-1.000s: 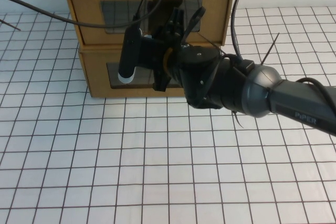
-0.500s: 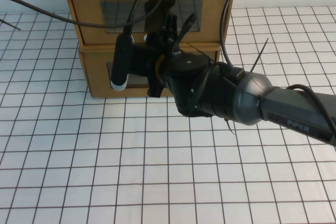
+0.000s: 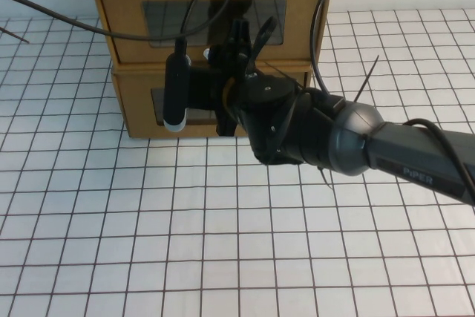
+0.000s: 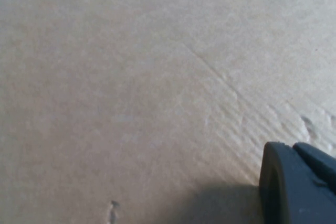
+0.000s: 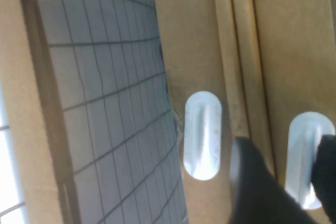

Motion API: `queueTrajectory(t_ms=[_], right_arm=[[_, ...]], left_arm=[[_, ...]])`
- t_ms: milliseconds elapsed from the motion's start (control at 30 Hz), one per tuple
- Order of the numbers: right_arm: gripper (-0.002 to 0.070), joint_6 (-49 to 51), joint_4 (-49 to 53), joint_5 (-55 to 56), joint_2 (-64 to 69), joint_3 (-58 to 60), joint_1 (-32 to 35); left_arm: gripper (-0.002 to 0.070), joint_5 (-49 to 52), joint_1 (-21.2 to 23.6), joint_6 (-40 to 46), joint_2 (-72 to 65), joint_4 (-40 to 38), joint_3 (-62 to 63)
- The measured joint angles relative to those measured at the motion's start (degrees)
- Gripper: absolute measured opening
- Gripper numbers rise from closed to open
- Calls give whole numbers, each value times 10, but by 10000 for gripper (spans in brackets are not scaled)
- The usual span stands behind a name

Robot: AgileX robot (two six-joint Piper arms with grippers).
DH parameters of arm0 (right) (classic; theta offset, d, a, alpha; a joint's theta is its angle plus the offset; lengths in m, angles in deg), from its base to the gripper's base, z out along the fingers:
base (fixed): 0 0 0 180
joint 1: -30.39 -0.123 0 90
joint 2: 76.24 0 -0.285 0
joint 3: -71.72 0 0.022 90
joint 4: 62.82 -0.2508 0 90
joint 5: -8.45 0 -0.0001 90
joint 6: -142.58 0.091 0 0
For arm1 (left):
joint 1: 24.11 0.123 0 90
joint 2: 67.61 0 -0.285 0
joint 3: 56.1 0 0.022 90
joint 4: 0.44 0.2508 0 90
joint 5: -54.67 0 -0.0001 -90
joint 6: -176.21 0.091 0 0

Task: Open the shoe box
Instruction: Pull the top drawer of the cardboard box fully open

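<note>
R tool [image 5: 287,153] prongs apart at shoe box [image 3: 300,5] front handles, L tool [image 4: 296,182] close over cardboard, state can't tell

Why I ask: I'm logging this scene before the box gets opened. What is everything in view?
shoe boxes: two, brown cardboard with dark front windows, stacked at the table's far side
oval handles: two, pale, on the box fronts beside a window
table: one, white with dark grid lines, under the boxes
cables: several, black, looping across the box fronts
wrist camera: one, black with a white end, before the lower box
right arm: one, dark grey, reaching in from the right
right gripper: one, black, open, at the box fronts near the seam between them
left gripper: one, dark, against cardboard, apparently atop the upper box
</note>
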Motion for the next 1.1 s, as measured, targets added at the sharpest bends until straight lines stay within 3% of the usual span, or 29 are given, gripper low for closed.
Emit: queueTrajectory(t_ms=[733,1100], right_arm=[[146,57,88,-21,7,0,0],[17,57,106,-40,14,-2,-4]], left_arm=[[-2,2,0,5,0,-2,0],[-2,13,0,5,0,-7,0]])
